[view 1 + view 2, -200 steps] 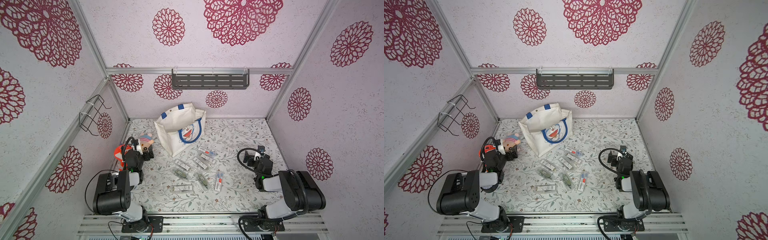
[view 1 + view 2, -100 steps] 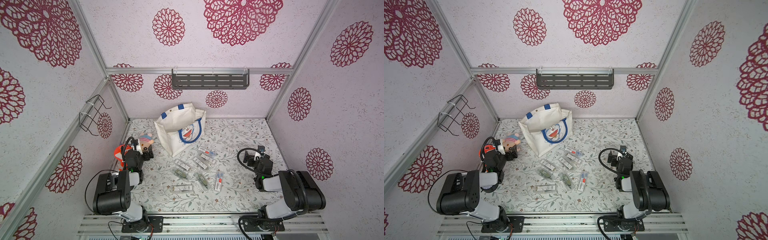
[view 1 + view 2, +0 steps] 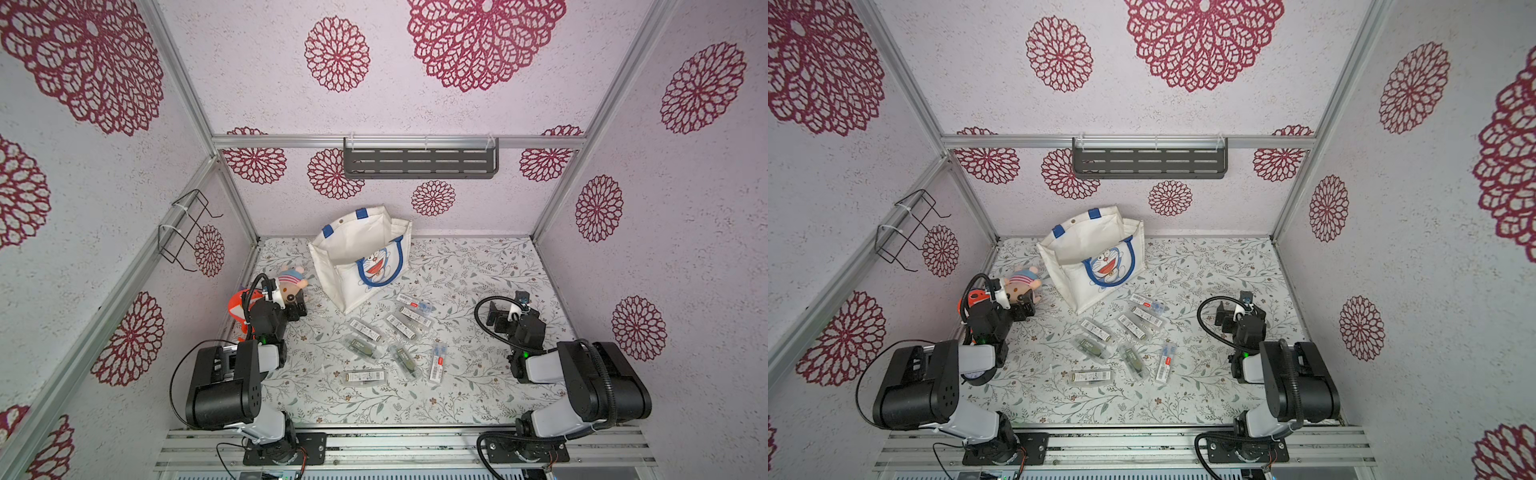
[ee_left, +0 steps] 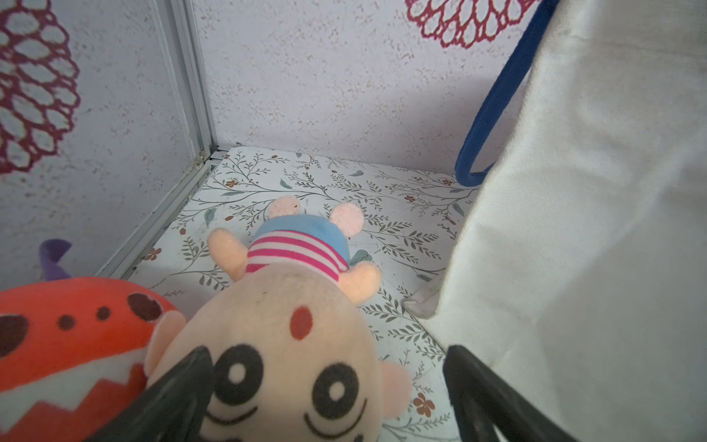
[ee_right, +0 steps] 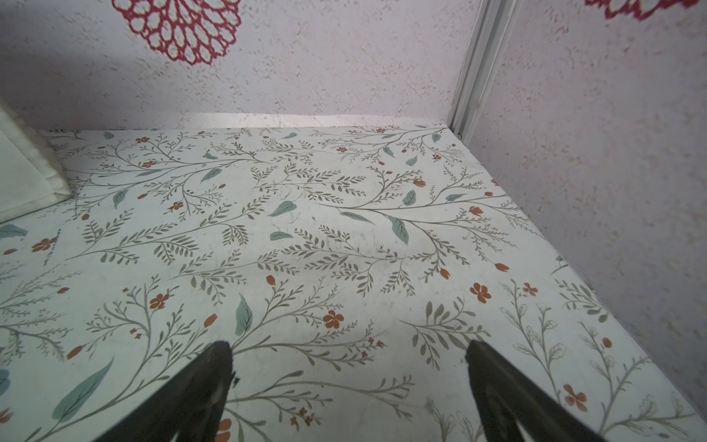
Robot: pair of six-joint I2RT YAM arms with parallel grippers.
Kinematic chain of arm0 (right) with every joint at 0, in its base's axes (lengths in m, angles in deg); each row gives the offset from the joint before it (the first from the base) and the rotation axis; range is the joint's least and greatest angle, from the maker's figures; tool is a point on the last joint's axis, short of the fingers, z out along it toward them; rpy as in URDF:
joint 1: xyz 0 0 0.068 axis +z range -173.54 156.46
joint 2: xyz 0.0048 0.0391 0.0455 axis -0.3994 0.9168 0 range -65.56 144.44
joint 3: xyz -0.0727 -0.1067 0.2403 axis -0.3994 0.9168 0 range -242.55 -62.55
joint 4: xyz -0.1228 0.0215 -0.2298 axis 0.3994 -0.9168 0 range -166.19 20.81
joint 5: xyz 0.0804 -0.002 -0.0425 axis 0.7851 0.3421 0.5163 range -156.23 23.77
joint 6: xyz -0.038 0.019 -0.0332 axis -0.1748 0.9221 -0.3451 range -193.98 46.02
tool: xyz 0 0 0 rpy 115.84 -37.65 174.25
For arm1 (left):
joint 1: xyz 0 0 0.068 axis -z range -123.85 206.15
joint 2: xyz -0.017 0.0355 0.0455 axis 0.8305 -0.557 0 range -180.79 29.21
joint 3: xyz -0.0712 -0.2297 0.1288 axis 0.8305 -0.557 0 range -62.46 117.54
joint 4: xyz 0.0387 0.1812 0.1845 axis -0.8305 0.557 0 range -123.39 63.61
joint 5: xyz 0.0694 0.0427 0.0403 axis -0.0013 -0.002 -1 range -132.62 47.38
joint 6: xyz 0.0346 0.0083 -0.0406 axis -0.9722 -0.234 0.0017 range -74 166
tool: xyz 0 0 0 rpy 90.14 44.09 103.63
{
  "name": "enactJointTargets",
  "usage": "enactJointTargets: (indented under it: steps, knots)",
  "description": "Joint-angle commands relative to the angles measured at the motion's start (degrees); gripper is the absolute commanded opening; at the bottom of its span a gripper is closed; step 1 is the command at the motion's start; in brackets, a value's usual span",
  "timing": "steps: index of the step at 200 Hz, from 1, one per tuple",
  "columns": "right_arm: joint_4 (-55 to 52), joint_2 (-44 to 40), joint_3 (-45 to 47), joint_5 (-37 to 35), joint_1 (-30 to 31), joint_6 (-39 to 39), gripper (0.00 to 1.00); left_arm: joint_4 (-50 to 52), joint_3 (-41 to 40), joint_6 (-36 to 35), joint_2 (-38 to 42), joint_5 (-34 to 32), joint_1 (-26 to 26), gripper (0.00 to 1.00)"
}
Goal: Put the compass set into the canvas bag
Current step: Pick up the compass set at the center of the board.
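The canvas bag [image 3: 349, 257] [image 3: 1077, 257], cream with blue handles and a blue cat print, stands open at the back centre of the table. Its side fills one edge of the left wrist view [image 4: 593, 229], and a corner shows in the right wrist view [image 5: 23, 180]. The compass set lies as several clear flat packs [image 3: 365, 330] [image 3: 1096, 330] scattered mid-table in front of the bag. My left gripper [image 3: 296, 307] [image 4: 327, 354] is open at the left edge, with a plush doll's head between its fingers. My right gripper [image 3: 498, 313] [image 5: 348, 346] is open over bare table at the right.
A pink plush doll [image 3: 291, 280] [image 4: 290, 344] and an orange plush toy [image 3: 241, 303] [image 4: 65, 336] lie by the left wall, beside the bag. A wire rack [image 3: 183, 228] hangs on the left wall, a grey shelf [image 3: 419, 160] on the back wall.
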Motion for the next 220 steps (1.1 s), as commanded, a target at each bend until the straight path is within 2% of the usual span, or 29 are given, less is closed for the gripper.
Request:
enactJointTargets:
  steps: [1,32,67,95,110,119,143,176,194,220]
  knots:
    - [3.29,-0.42,-0.29,0.79,-0.36,-0.69,0.99,1.88,1.03,-0.61,2.09,-0.85,0.18,1.00]
    - [1.90,-3.95,0.42,1.87,-0.27,-1.21,0.99,14.63,5.18,0.46,8.00,-3.94,0.79,0.98]
    - [-3.62,-9.78,0.09,-2.19,0.49,-0.56,0.99,21.22,8.42,-0.26,11.62,-8.93,2.45,0.98]
    - [-16.94,-16.99,-3.59,-8.98,1.22,2.39,0.99,26.85,11.43,1.78,15.12,-8.64,2.66,0.98]
    - [-23.42,-20.57,-5.68,-11.47,1.22,6.86,0.99,30.00,12.60,4.75,17.14,-9.08,2.65,0.98]
    - [-27.26,-22.38,-7.05,-12.69,1.14,12.22,0.99,31.59,13.08,5.77,18.08,-7.82,2.66,0.98]
    - [-39.66,-25.84,-11.52,-7.24,0.96,15.42,0.99,35.33,13.97,8.82,20.27,-4.73,3.68,0.99]
    - [-63.96,-24.18,-22.62,-2.80,1.37,21.49,0.95,41.10,16.33,9.59,21.84,-5.76,12.40,0.99]
    - [-72.93,-22.51,-26.19,-0.51,2.66,23.56,0.93,48.65,20.08,11.54,21.84,-8.32,17.70,0.97]
    - [-82.89,-20.86,-29.75,-1.34,7.20,25.31,0.93,60.12,24.83,12.42,23.03,-7.96,24.09,0.96]
